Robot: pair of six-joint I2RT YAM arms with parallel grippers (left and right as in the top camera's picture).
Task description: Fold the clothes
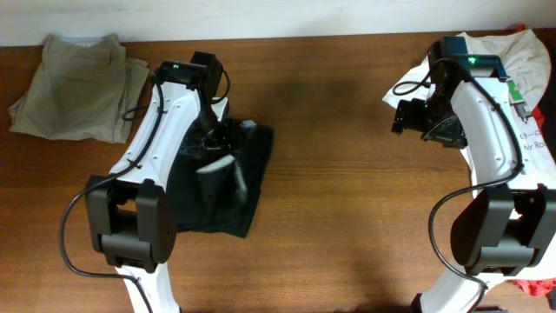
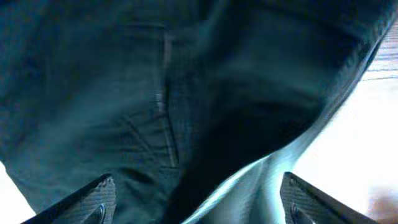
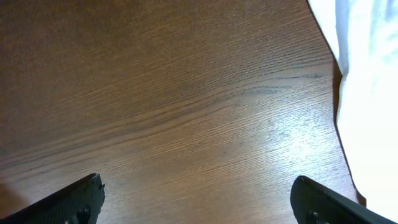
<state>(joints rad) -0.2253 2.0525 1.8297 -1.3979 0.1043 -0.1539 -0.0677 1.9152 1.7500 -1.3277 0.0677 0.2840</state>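
The black shorts (image 1: 228, 187) lie bunched on the wooden table left of centre, partly under my left arm. My left gripper (image 1: 217, 137) hovers over their upper edge. In the left wrist view the black shorts (image 2: 155, 106) fill the frame and the left gripper (image 2: 199, 205) is open, its fingers wide apart over the cloth. The beige-khaki shorts (image 1: 80, 85) lie folded at the far left. The white printed T-shirt (image 1: 530, 61) lies at the far right, also in the right wrist view (image 3: 373, 93). My right gripper (image 1: 408, 115), (image 3: 199, 202) is open and empty above bare wood.
The wooden table (image 1: 347, 191) stretches between the two arms. A red cloth (image 1: 539, 287) shows at the bottom right corner. A pale wall edge runs along the far side of the table.
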